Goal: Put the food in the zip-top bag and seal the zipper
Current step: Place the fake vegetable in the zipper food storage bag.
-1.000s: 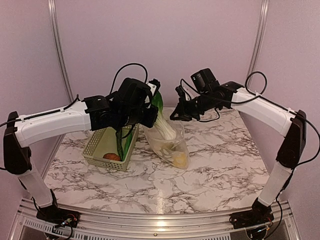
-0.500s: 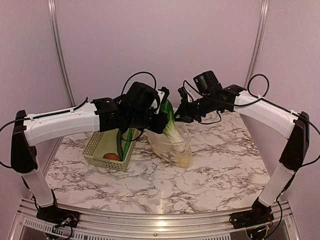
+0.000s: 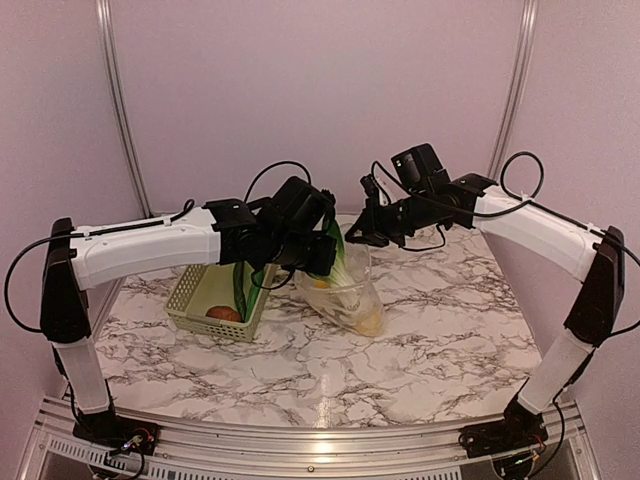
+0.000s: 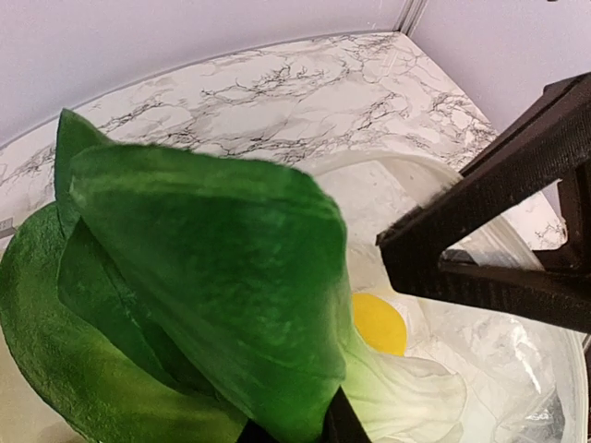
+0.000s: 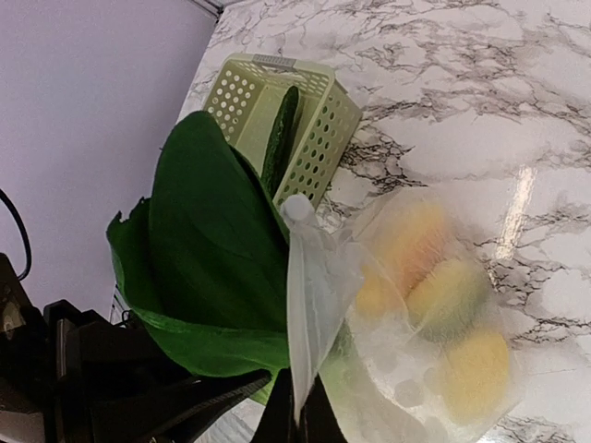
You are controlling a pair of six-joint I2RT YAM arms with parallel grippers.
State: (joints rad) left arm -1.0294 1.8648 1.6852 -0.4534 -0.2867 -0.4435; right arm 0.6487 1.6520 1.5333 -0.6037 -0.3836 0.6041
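My left gripper (image 3: 322, 248) is shut on the bok choy (image 3: 340, 262) and holds it stem-down inside the mouth of the zip-top bag (image 3: 356, 300). In the left wrist view the green leaves (image 4: 203, 277) fill the frame, with the white stem (image 4: 406, 392) and a yellow lemon (image 4: 379, 323) below in the bag. My right gripper (image 3: 357, 233) is shut on the bag's mouth edge (image 5: 309, 305) and holds it up. Yellow and orange pieces (image 5: 443, 295) lie at the bag's bottom. A long green piece (image 5: 280, 138) and a reddish-brown round one (image 3: 223, 313) are in the basket.
The pale green lattice basket (image 3: 195, 290) stands on the marble table just left of the bag, under my left arm; it also shows in the right wrist view (image 5: 319, 138). The two grippers are close together above the bag. The back wall is near behind.
My left gripper has moved right and down with the bok choy, deeper into the bag. The right gripper has kept its hold on the bag's edge.
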